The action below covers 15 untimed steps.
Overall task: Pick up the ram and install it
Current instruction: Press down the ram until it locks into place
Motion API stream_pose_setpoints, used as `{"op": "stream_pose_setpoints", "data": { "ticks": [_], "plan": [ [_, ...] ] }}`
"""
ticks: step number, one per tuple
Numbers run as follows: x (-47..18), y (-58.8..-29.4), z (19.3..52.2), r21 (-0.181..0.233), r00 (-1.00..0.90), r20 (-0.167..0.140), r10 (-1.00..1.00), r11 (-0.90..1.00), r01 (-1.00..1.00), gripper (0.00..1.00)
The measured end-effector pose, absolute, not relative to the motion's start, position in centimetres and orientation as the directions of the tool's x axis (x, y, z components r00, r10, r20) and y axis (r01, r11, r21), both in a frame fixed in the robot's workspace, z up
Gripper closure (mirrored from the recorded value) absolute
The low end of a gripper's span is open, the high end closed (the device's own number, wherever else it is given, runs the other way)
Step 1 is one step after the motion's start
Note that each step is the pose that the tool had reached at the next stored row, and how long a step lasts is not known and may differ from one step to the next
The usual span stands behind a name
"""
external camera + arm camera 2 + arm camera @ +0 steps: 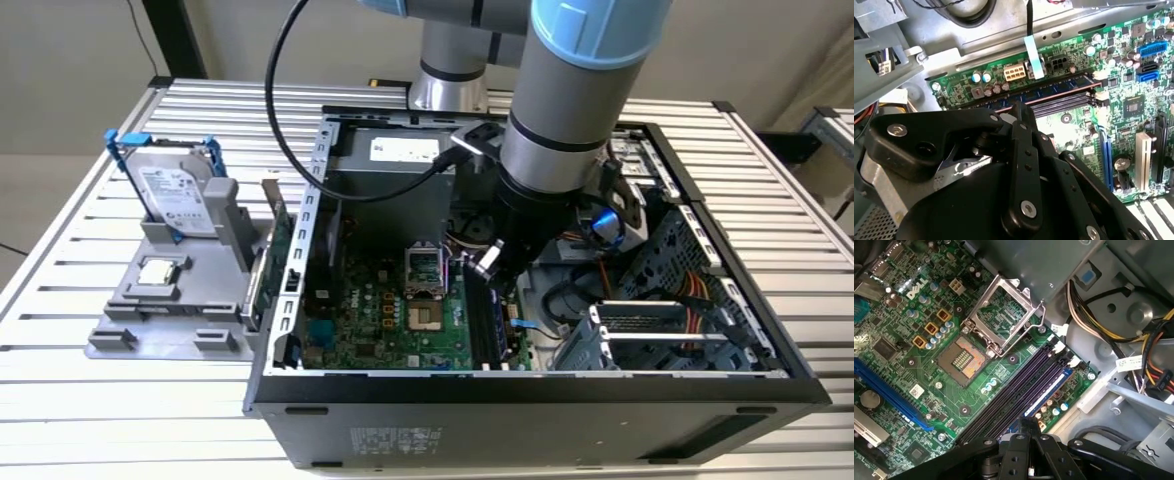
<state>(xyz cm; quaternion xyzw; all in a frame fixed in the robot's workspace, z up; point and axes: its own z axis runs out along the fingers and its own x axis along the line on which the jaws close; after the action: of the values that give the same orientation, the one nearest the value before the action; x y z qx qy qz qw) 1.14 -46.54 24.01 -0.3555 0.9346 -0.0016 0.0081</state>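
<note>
The gripper, its fingers closed together, presses on the ram lying in the outermost motherboard slot, and it should push straight down until both end clips latch.

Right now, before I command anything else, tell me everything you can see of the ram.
The ram is a long, thin, bluish circuit-board stick. It stands on edge in the outermost of the black memory slots, the one farthest from the open processor socket, parallel to the empty slots beside it. White latches sit at the slot ends. The gripper hangs directly over the stick's line, toward one end; whether it touches the stick cannot be told.
</note>
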Motion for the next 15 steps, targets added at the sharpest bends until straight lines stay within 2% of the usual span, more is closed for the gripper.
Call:
{"op": "stream_pose_setpoints", "data": {
  "ticks": [15],
  "plan": [
    [1.14,-46.54,24.00,-0.009,-0.679,-0.014,-0.734,0.679,-0.734,1.00]
  ]
}}
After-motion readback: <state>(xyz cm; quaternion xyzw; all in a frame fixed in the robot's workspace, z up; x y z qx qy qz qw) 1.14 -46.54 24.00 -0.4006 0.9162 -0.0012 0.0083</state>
